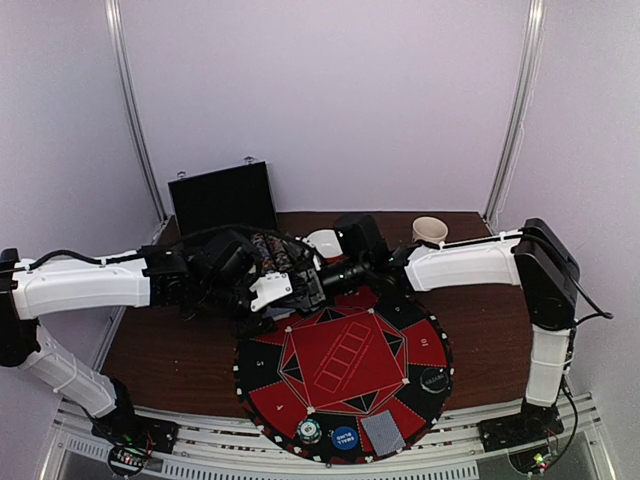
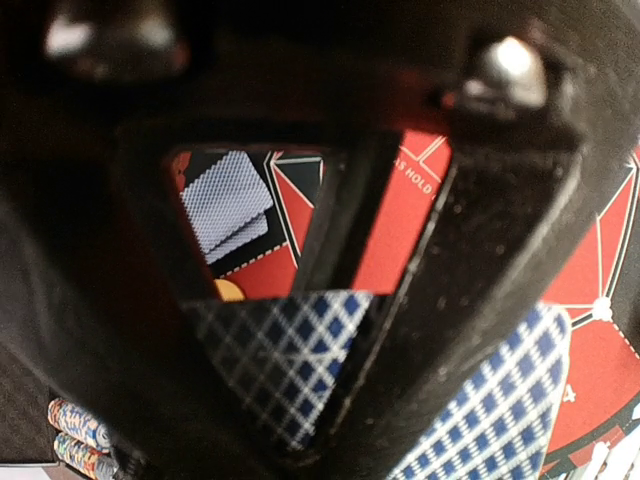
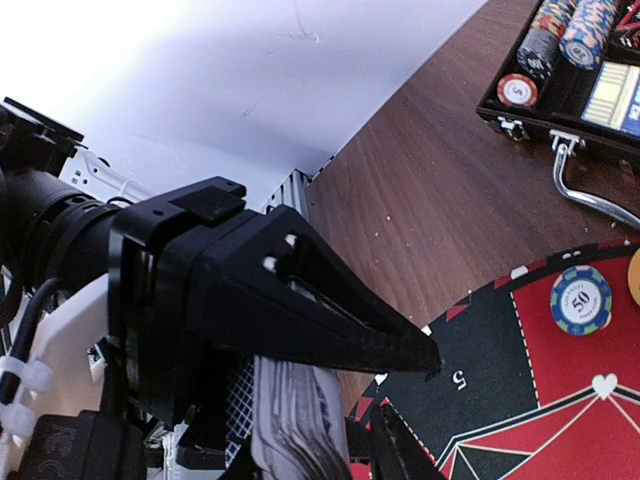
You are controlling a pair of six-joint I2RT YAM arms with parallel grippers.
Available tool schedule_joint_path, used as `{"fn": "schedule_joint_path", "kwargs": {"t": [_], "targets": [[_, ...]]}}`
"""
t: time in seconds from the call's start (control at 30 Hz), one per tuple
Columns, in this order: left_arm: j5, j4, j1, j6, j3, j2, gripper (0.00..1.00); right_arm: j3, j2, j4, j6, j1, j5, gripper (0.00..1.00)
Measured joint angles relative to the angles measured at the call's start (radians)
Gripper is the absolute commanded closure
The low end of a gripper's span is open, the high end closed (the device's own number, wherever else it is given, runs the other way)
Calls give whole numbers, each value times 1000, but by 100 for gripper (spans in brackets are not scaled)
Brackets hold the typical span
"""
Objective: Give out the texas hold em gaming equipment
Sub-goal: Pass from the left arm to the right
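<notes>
Here, nearest, we note the deck [image 3: 295,420] of blue-checked cards, edge-on, pinched between the right gripper's [image 3: 405,388] fingers. The left gripper [image 1: 285,295] meets it; we cannot tell its grip. Beyond, a blue chip [image 3: 580,298] lies on the mat [image 3: 560,425].

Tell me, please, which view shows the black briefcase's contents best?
The right wrist view: the open briefcase shows chip stacks inside. The top view shows the raised lid and some partly hidden chip stacks; the left wrist view glimpses two chip stacks.
</notes>
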Motion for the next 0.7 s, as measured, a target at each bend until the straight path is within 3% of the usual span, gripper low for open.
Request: {"fn": "schedule_joint_path", "kwargs": {"t": [0.43,0.7], "targets": [[-3,9,1,2,-23,-20,55,0,-43,-112,-60,-8,52,61],[-6,10,1,2,-39,-20,55,8,-72,-213,-120,-11,72,72]]}}
